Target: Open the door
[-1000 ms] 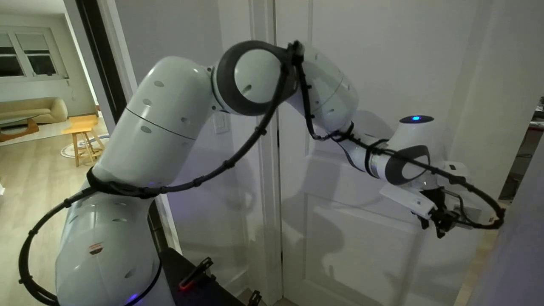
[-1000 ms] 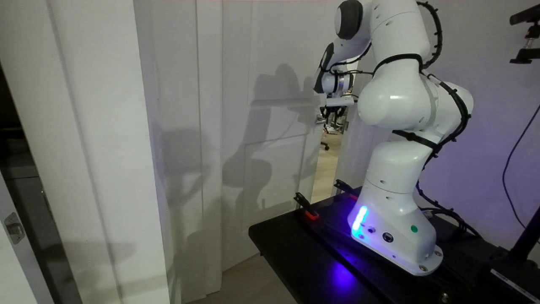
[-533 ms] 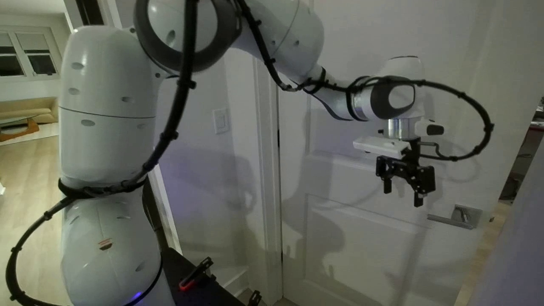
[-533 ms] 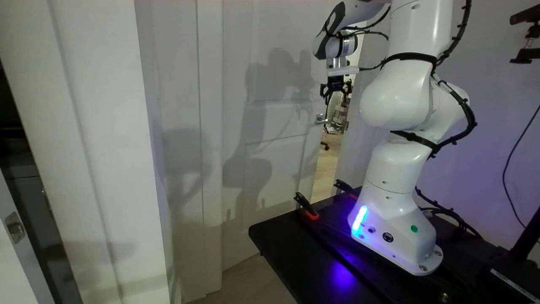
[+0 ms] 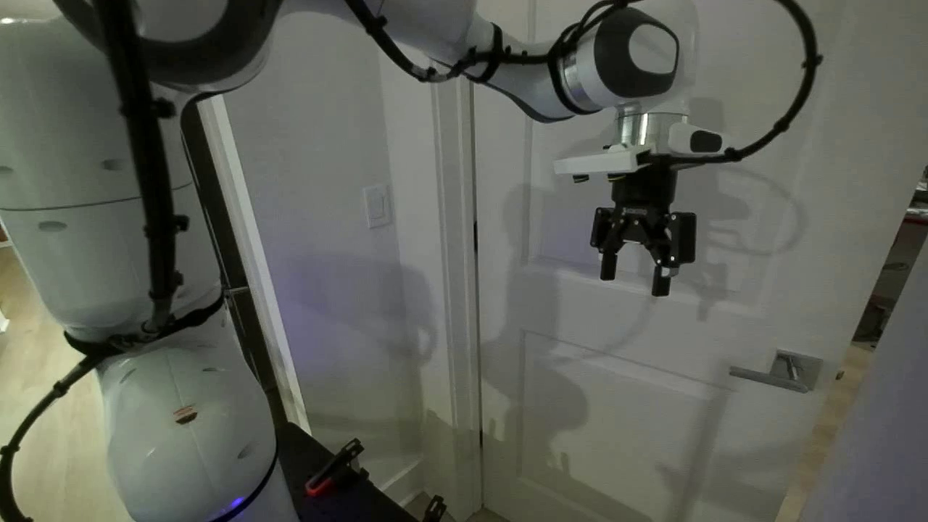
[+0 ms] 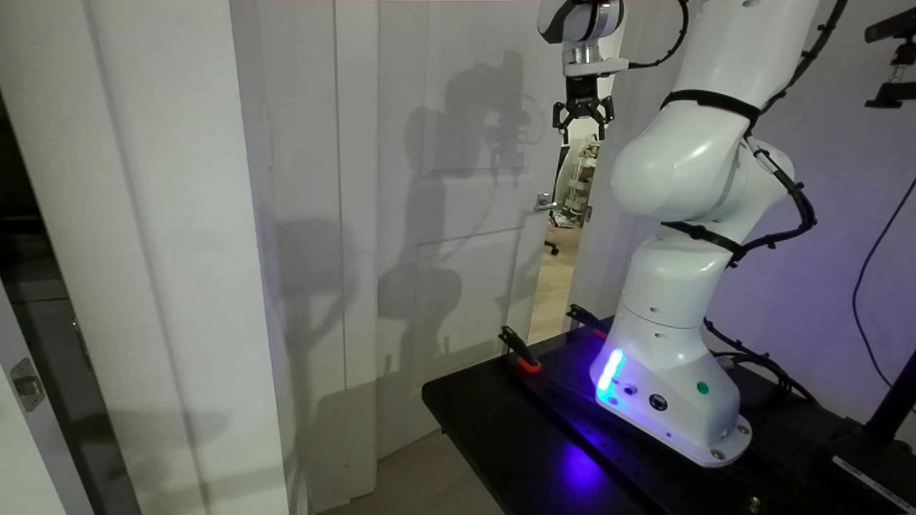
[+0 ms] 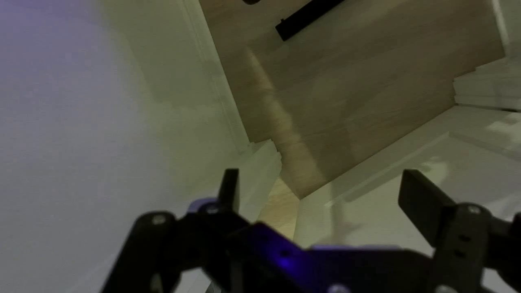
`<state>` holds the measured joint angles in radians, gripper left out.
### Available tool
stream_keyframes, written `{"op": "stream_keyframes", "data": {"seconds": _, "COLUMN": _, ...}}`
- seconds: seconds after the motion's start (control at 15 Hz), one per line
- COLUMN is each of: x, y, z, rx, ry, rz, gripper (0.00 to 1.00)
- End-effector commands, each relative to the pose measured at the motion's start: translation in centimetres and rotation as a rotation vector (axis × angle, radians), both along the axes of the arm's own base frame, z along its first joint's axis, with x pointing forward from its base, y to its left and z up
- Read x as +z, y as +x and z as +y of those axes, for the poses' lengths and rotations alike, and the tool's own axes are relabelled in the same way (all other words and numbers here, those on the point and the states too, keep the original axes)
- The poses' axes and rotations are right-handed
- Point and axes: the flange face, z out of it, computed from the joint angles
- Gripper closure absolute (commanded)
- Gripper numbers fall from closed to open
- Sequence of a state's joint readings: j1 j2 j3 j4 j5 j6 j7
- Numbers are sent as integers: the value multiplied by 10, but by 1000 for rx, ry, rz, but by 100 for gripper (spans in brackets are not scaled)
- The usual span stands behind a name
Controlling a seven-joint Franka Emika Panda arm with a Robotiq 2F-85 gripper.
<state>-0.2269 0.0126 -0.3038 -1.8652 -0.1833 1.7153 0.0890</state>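
The arm (image 6: 673,179) is mostly white (green-dotted base (image 6: 690,418)), its cable (image 5: 149,181) and gripper (image 5: 634,275) black.

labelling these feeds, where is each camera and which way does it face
In an exterior view: beside the jointed white arm, facing the white panelled door; black two-finger gripper also shows.
In an exterior view: overlooking the flat black table, facing arm and door; gripper, rounded white base show.
Wrist view: by gripper, facing down at brown wooden floor; black fingers show.
Both exterior views share arm, gripper, door, silver lever handle.

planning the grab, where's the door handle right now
In an exterior view, the handle is at lower right, near the right edge of the door, below and right of the gripper.
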Motion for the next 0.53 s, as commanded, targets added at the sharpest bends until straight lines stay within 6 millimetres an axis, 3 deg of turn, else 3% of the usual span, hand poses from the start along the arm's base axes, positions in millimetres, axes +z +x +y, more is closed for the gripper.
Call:
{"op": "stream_keyframes", "data": {"seconds": 0.0, "x": 0, "y": -1, "z": 0, "rx": 0, "ry": 2, "rz": 3, "gripper": 0}}
{"op": "stream_keyframes", "data": {"seconds": 0.47, "x": -7, "y": -1, "z": 1, "rx": 1, "ry": 8, "rz": 16, "gripper": 0}}
